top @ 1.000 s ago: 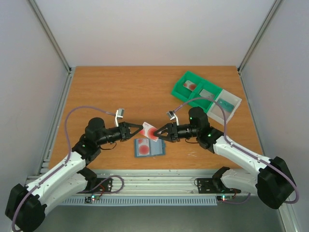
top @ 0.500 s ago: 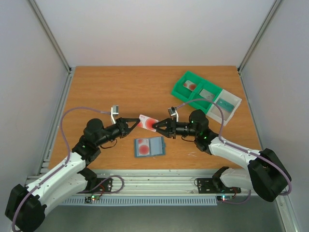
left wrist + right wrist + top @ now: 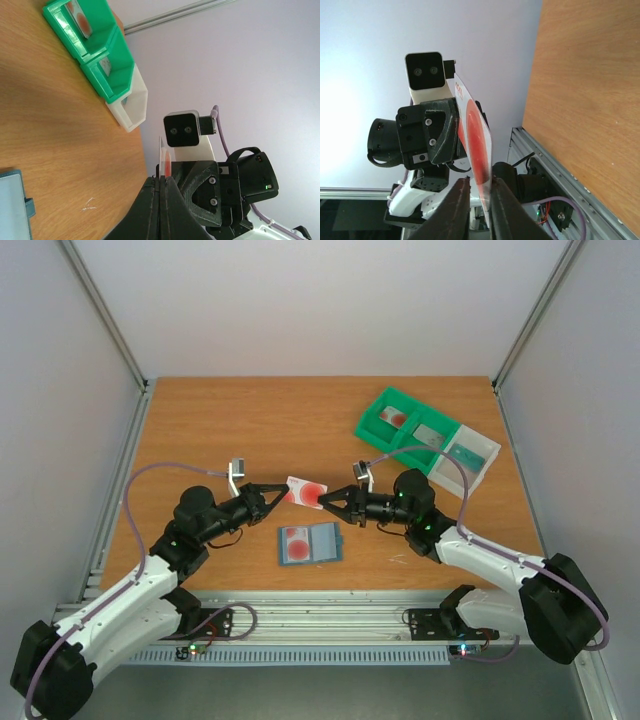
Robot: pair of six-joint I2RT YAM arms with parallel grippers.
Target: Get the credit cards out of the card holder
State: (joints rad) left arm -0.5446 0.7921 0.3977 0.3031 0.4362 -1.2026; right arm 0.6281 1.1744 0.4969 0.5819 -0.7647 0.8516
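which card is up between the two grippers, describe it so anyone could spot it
Near the middle of the wooden table, the left gripper and right gripper meet tip to tip. Between them is a white credit card with a red disc. Unlike those in the card holder and green bins, it is off the table.

**Soft, even light; wrist views blur up close**

The top view is bright and evenly lit from above, with only faint shadows on the wooden surface [image 3: 200, 430] (darkest beneath the arms). In the left wrist view, the left gripper [image 3: 161, 185] is dark and out of focus, and the wood grain smears toward the frame's edge. The right wrist view has a white glow on the wall [image 3: 350, 100], and the credit card [image 3: 475, 145] looks soft.
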